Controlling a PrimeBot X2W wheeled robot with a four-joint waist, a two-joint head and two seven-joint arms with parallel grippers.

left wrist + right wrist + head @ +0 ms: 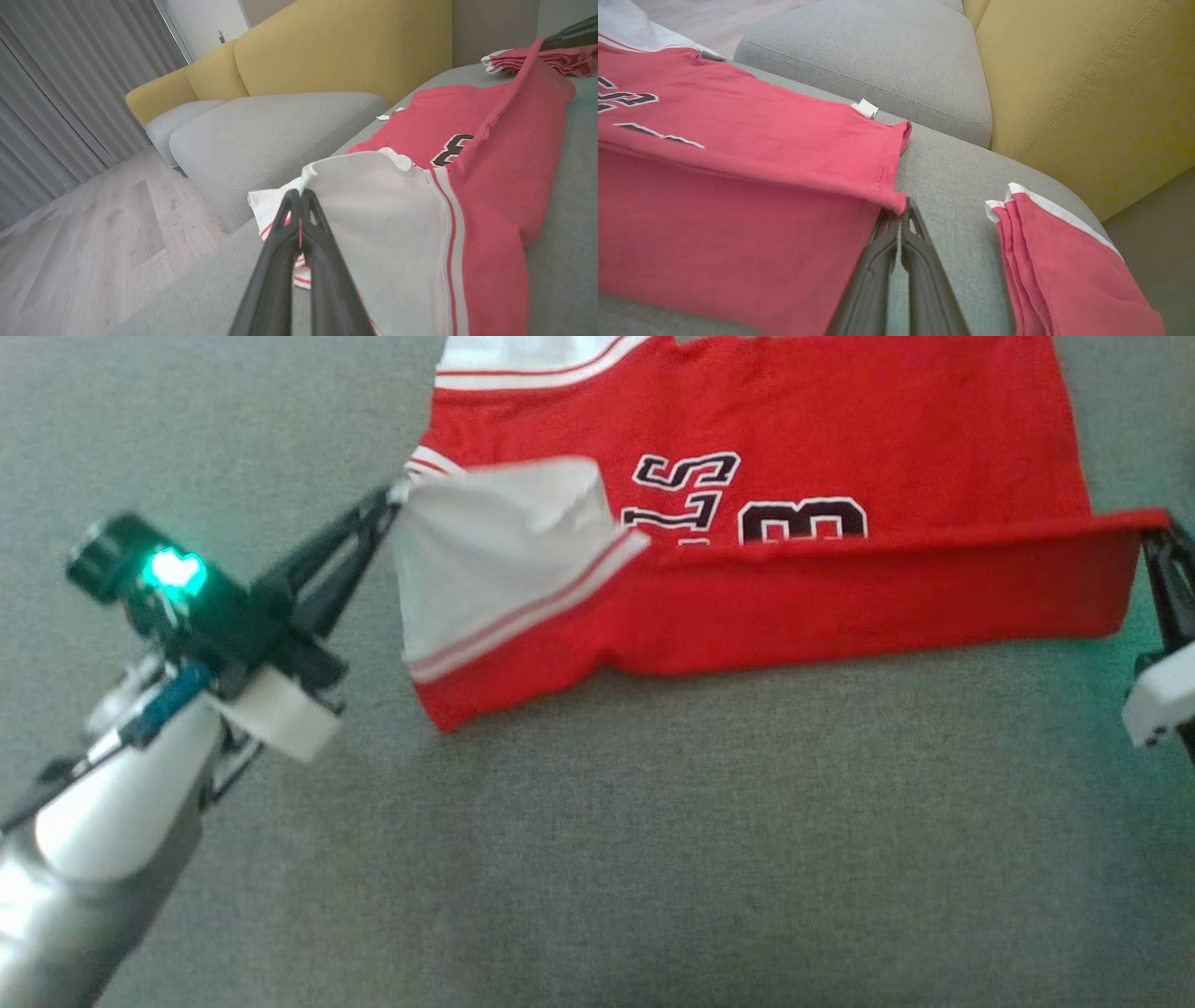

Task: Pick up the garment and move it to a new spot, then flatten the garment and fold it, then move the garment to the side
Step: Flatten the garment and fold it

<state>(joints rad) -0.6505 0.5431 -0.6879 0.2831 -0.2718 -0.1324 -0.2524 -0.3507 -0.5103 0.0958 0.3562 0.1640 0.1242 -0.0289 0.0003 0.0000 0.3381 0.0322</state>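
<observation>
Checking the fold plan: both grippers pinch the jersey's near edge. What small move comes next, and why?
Probably carry both forward together and lay the raised edge over the lettering: the left gripper and right gripper are shut on the jersey, whose near strip stands up.

— What sort of place is this?

— A home, a living room by the look of it. There is a sofa (261,154) with mustard-yellow back cushions (341,51) and soft grey seats.

— Anything besides the sofa?

— Long grey curtains (60,79) hang down to a pale wood-plank floor (93,242), and a white door (205,23) with a handle stands behind. A red garment (840,420) lies spread on the grey upholstery (653,859), and that looks domestic too.
</observation>
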